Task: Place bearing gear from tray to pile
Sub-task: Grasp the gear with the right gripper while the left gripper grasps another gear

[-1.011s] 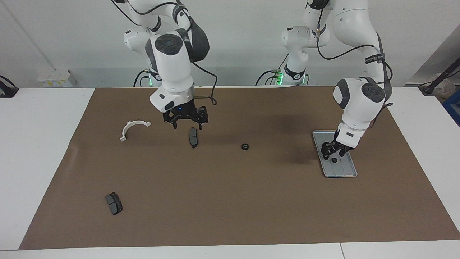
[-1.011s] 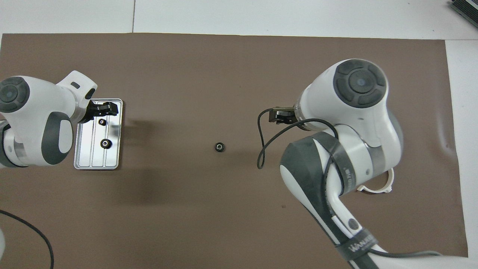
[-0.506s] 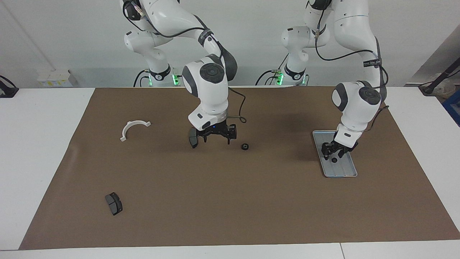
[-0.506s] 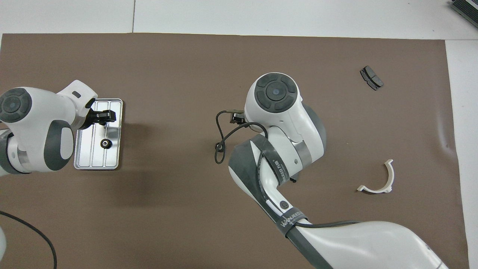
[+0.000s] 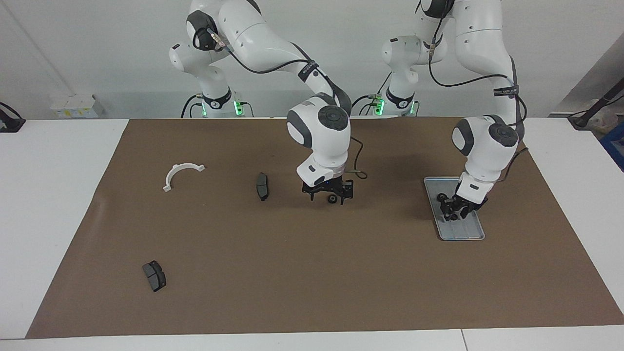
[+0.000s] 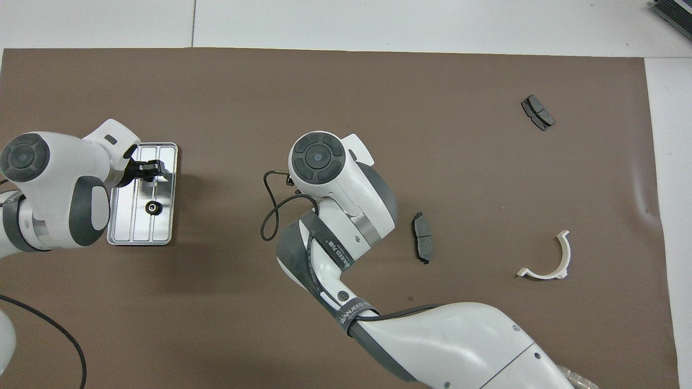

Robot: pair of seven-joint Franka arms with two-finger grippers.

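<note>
The silver-grey tray (image 5: 469, 232) lies at the left arm's end of the mat, also in the overhead view (image 6: 128, 227). One black gear (image 6: 154, 207) lies in it. My left gripper (image 5: 452, 209) is low over the tray (image 6: 153, 168) and covers the spot where a smaller gear lay. A third gear (image 5: 332, 199) lies mid-mat. My right gripper (image 5: 330, 196) is open, above it and a little off to one side. The overhead view hides that gear under the right arm. The pile's white bracket (image 5: 183, 172) and a brake pad (image 5: 262, 185) lie toward the right arm's end.
A second brake pad (image 5: 154, 276) lies farther from the robots near the mat's corner, also in the overhead view (image 6: 538, 112). The bracket (image 6: 551, 262) and the nearer pad (image 6: 422, 244) show in the overhead view. The brown mat (image 5: 312, 273) covers most of the white table.
My right arm swung from over the brake pad to the mid-mat gear and is coming down toward it. My left gripper sank a little over the smaller gear in the tray.
</note>
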